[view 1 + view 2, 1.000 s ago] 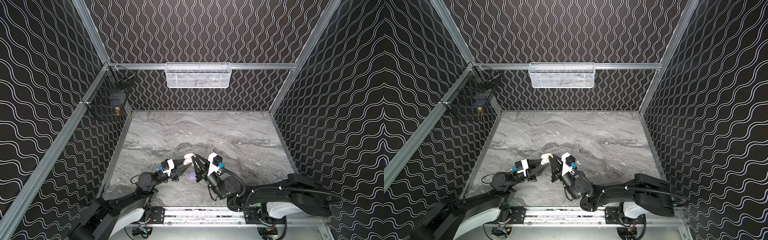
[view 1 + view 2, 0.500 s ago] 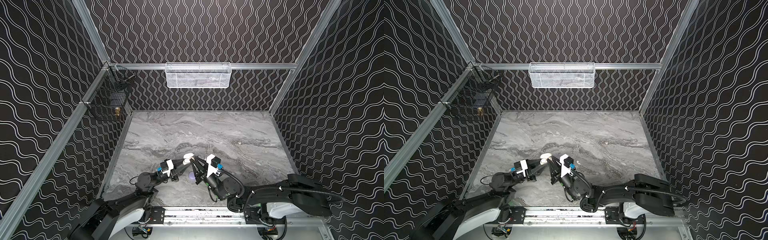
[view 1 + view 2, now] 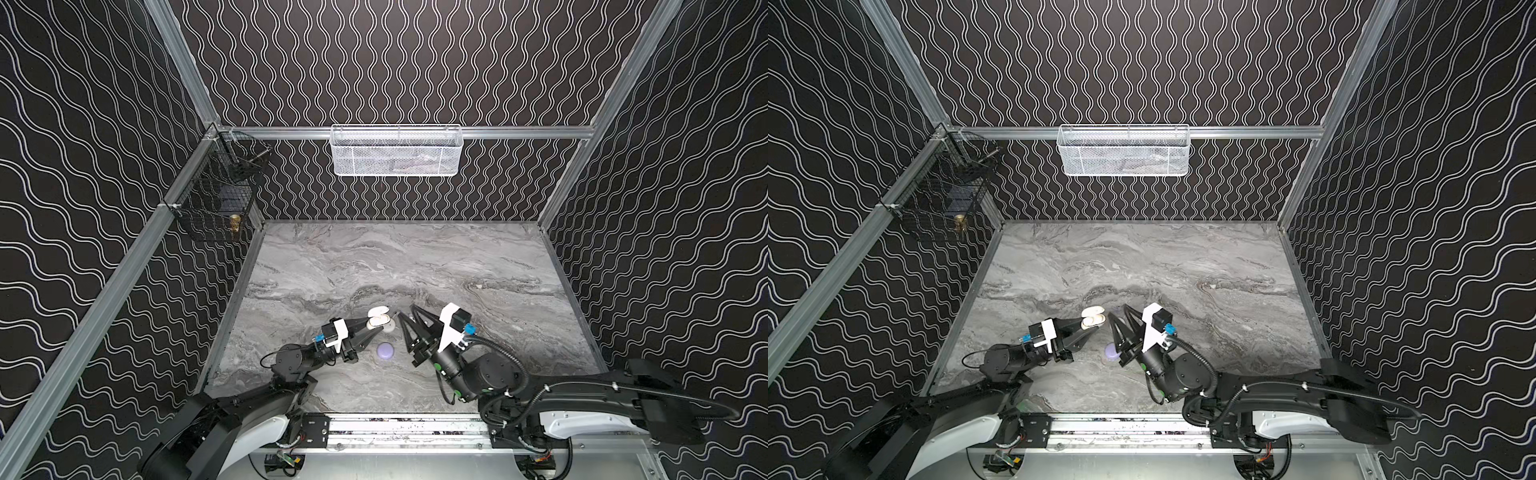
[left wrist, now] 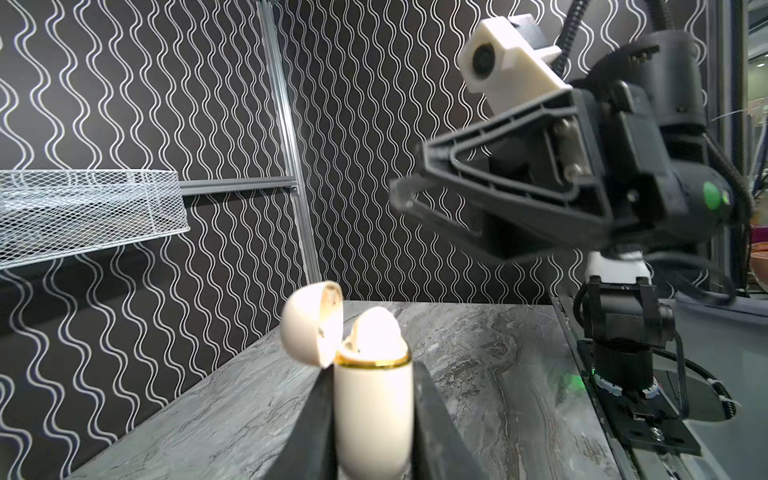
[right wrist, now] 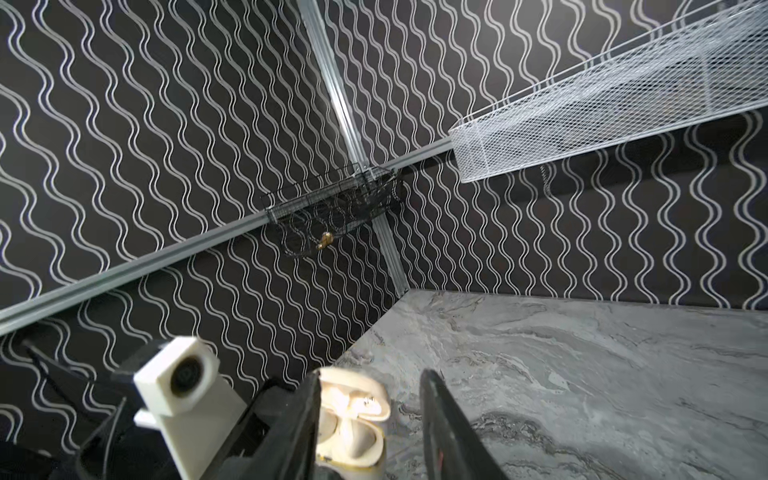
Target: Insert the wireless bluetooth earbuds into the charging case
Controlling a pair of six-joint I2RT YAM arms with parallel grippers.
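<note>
Cream plastic earbud (image 4: 375, 329): we judge it light, slippery; pinch its bulb. Cream case (image 4: 373, 409) clamped in left gripper (image 4: 374, 370); right gripper (image 5: 372, 376) ajar, empty.

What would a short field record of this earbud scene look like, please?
left gripper: shut on cream charging case, held upright
case lid: open
earbuds: two visible in the case opening
right gripper: open, empty, beside the case
lavender case: on the marble table, between the arms
</note>
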